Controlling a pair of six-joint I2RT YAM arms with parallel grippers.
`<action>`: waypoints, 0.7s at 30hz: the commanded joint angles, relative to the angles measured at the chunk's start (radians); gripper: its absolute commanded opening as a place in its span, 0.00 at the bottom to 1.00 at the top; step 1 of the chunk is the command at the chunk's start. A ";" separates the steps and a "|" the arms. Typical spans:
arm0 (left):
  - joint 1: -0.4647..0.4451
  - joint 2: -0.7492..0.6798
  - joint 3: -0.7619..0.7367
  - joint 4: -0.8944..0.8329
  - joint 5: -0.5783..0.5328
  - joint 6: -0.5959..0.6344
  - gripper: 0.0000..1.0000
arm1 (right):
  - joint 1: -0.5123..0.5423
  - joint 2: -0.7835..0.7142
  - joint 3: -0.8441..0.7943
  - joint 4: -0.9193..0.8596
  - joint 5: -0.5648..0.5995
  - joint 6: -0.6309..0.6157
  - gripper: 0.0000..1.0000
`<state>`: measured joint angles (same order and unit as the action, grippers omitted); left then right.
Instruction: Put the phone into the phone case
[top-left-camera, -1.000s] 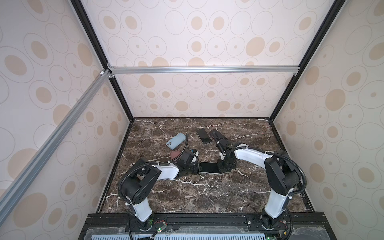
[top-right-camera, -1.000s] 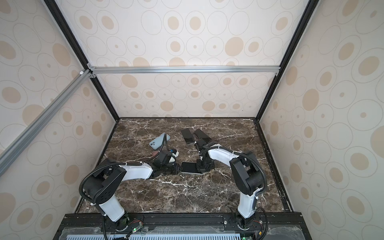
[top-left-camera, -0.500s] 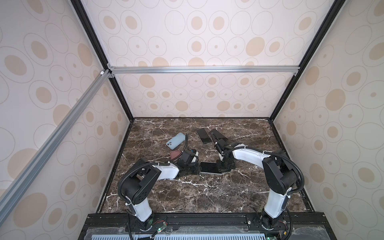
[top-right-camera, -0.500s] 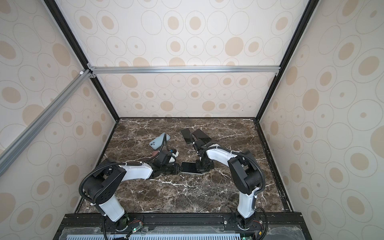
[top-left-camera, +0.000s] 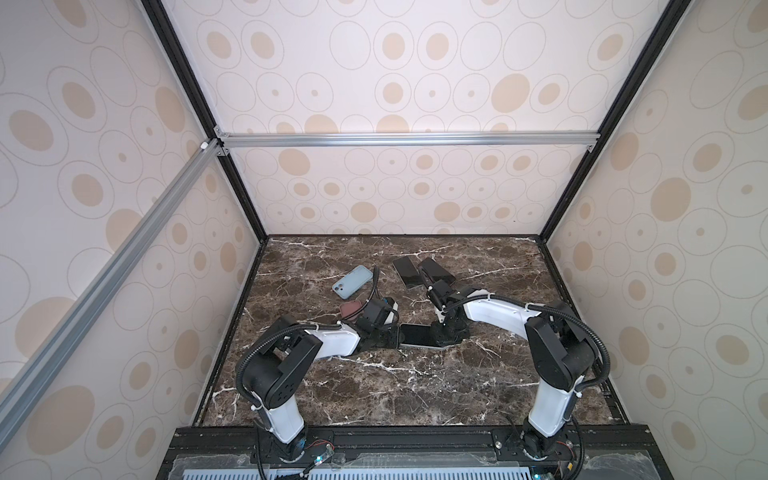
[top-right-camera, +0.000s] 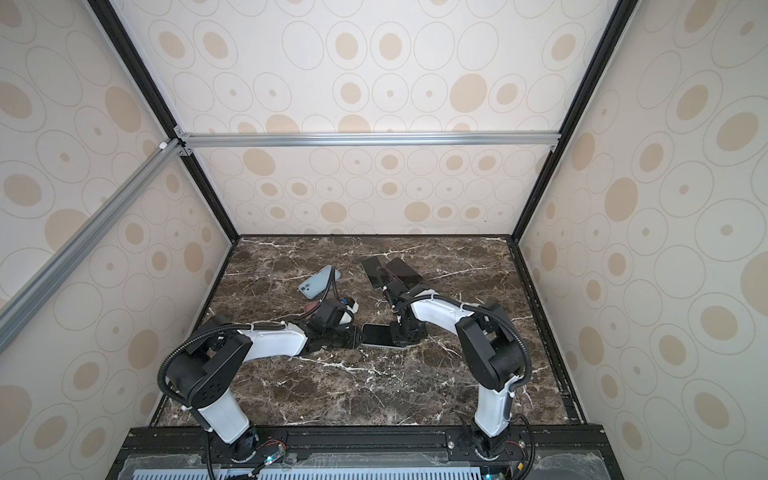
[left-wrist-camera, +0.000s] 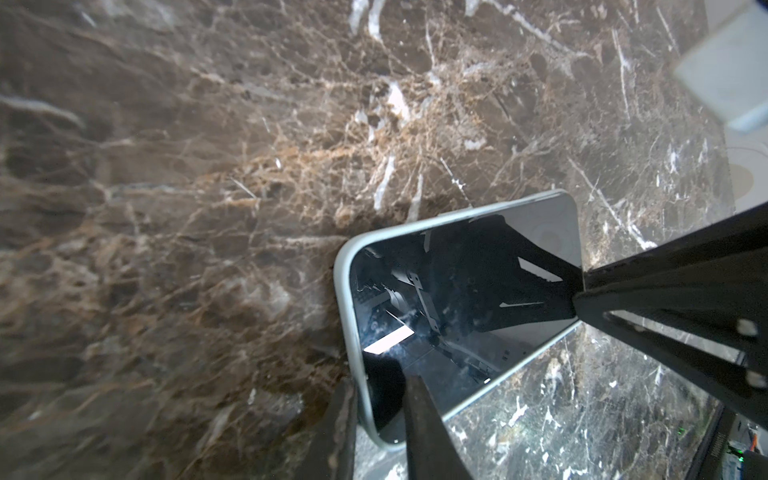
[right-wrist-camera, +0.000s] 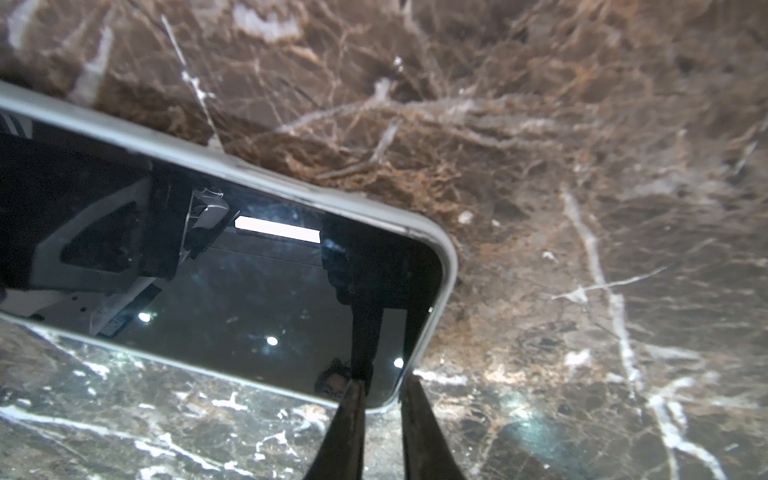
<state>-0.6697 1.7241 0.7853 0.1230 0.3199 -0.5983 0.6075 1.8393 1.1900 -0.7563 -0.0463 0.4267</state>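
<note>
Presently, the pale-rimmed phone (top-left-camera: 417, 335) is found flat on the desk (top-left-camera: 374, 390), the left claw (left-wrist-camera: 378, 386) and right claw (right-wrist-camera: 383, 380) each held narrowly apart astride its opposite ends.

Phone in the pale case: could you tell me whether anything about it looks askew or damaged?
The black-screened phone in its pale plastic case lies flat on the brown marble table, seated evenly where visible. Its rim looks scuffed along one long side; no cracks show.
</note>
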 joint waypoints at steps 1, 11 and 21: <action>-0.023 0.016 0.014 -0.182 -0.017 0.032 0.28 | -0.006 0.036 -0.027 -0.007 -0.022 -0.034 0.23; 0.008 0.026 0.104 -0.230 -0.039 0.069 0.38 | -0.096 -0.048 -0.059 0.044 -0.098 -0.075 0.25; 0.037 0.081 0.174 -0.260 -0.003 0.119 0.38 | -0.148 -0.075 -0.051 0.080 -0.133 -0.097 0.24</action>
<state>-0.6449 1.7752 0.9348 -0.0727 0.3157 -0.5217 0.4690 1.7912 1.1366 -0.6800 -0.1654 0.3492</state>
